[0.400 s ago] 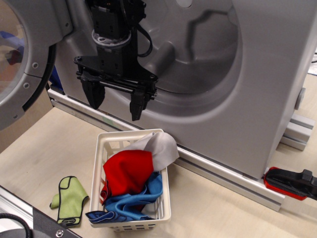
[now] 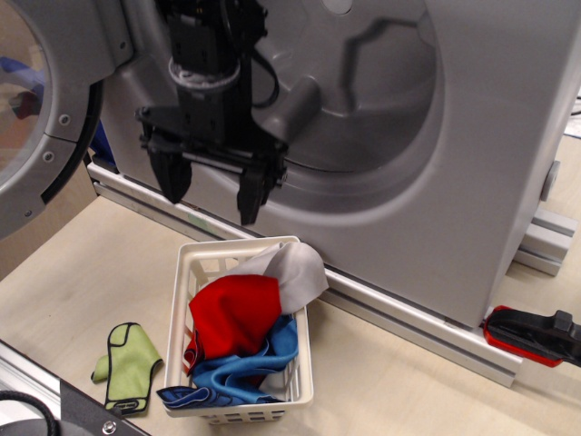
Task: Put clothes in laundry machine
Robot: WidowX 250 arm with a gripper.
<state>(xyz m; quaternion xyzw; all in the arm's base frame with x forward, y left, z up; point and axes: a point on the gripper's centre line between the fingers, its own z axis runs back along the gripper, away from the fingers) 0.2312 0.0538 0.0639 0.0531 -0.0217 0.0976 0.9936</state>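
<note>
A white plastic lattice basket (image 2: 300,368) stands on the table in front of the grey laundry machine (image 2: 472,182). In it lie a bright red garment (image 2: 238,313), a medium blue one (image 2: 245,368) and a white-grey one (image 2: 292,271). My black gripper (image 2: 211,193) hangs above the basket's back rim, in front of the drum mouth (image 2: 363,100). Its two fingers point down, are spread apart and hold nothing. The round windowed door (image 2: 36,109) stands open at the left.
A green mitten-shaped cloth (image 2: 129,365) lies on the table left of the basket. A red and black clamp (image 2: 531,334) lies at the right. An aluminium rail (image 2: 408,322) runs along the machine's base. A table edge profile (image 2: 54,400) is at the bottom left.
My gripper has not moved; it stays open above the basket. The clothes and basket have not moved.
</note>
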